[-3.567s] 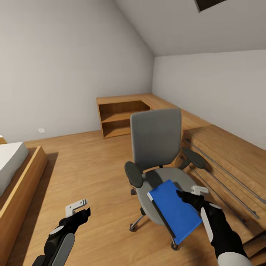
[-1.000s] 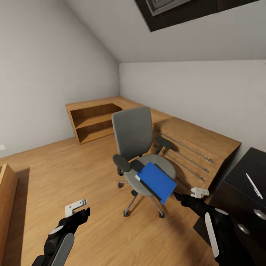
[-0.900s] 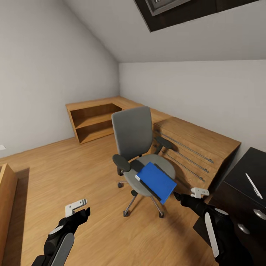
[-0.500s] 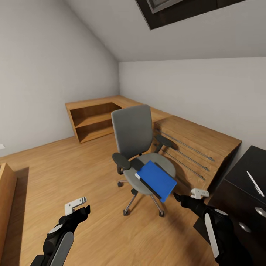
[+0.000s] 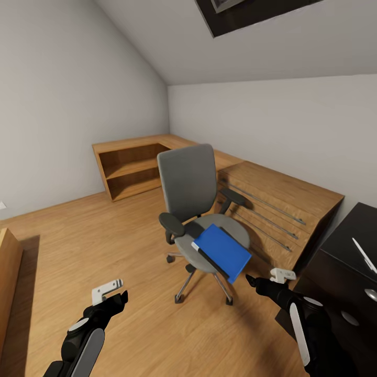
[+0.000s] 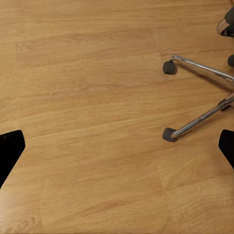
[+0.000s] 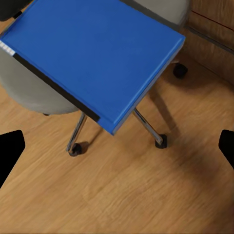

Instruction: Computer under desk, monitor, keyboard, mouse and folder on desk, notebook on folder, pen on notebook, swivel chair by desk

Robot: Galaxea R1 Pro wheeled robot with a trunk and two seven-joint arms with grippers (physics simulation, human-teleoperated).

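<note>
Wood floor, sloped ceiling — folder lying on swivel chair, just ahead of right gripper; both grippers' jaws gaping wide, left gripper too.

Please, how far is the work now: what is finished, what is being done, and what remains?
Little looks done. The blue folder lies on the swivel chair seat, overhanging its front edge. The right gripper hovers near the folder's corner, open and empty; the left gripper hangs open over the floor. The black desk corner is at the right, apart from the chair. Moving the folder and chair remains.
</note>
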